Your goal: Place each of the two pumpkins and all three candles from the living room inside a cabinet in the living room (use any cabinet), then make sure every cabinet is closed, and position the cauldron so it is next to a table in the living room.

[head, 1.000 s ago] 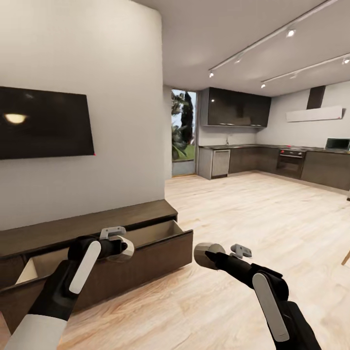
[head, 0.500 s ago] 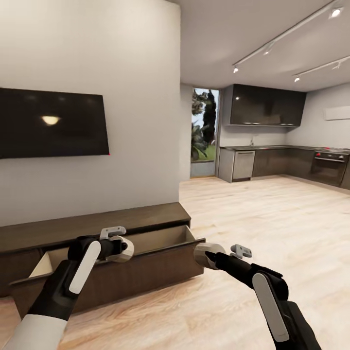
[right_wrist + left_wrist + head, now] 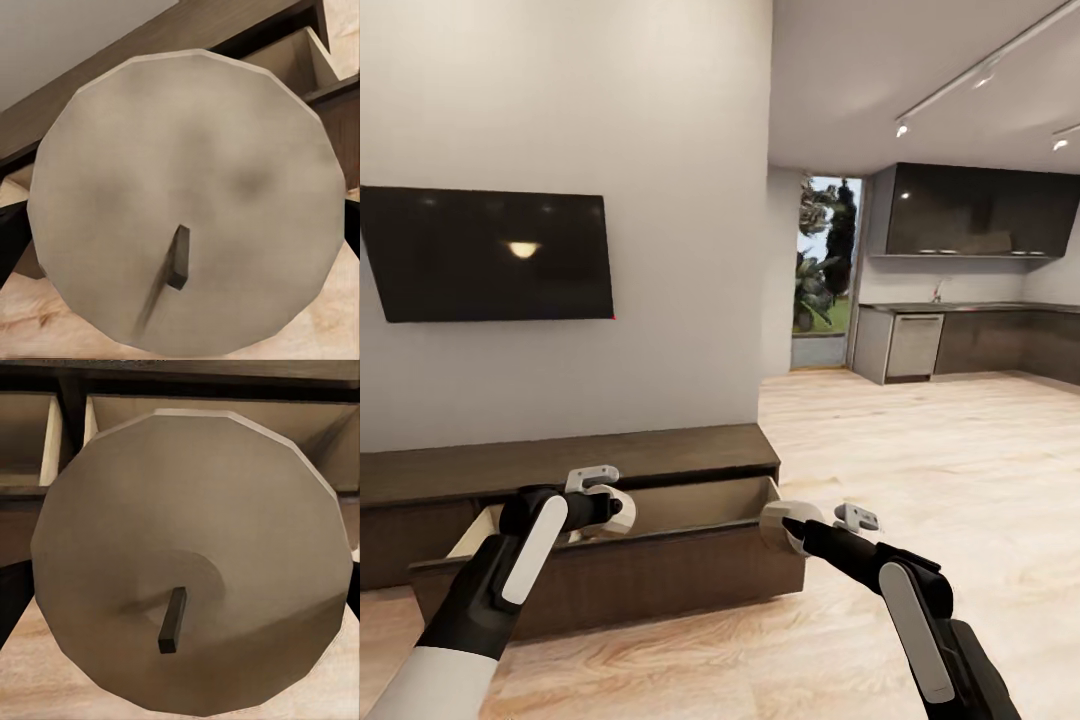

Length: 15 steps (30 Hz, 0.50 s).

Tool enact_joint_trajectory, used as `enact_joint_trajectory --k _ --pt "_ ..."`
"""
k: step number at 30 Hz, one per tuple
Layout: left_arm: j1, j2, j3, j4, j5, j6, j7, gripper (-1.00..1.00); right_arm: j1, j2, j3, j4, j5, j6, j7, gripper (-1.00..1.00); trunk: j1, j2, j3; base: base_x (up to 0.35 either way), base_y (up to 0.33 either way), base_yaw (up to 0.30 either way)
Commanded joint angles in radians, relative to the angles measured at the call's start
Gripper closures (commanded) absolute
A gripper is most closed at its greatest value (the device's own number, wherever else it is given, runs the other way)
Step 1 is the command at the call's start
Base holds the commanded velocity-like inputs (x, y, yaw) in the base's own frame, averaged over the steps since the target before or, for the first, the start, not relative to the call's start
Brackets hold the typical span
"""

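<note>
Over the open cabinet [image 3: 660,560] drawer, two candles wait.
Left gripper [image 3: 622,508] grips one candle [image 3: 191,562]; right gripper [image 3: 772,525] grips the other candle [image 3: 187,199] beside it.

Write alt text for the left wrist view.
A beige-grey candle with a short dark wick, held in the left gripper, faces the camera end-on. Behind it are the dark wood cabinet and its open pale drawers.
</note>
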Motion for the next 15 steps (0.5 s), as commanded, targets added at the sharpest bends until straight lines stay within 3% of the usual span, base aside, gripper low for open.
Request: enact_joint_trajectory --k 1,8,15 --pt "-0.001 0.000 -0.002 -0.001 0.010 0.002 0.010 1.00 -0.001 0.000 -0.001 0.000 -0.013 0.003 -0.008 1.00 0.000 -0.001 -0.001 0.184 -0.237 0.288" --pt "-0.001 0.001 -0.002 0.000 0.010 0.002 0.010 1.00 -0.001 0.000 0.000 0.002 -0.013 0.003 -0.007 1.00 0.000 -0.001 -0.001 0.179 -0.237 0.251" --pt "-0.001 0.001 -0.002 0.000 0.010 0.002 0.010 1.00 0.009 0.001 0.008 0.002 -0.012 0.003 -0.003 1.00 0.000 -0.001 -0.001 0.168 -0.233 0.044"
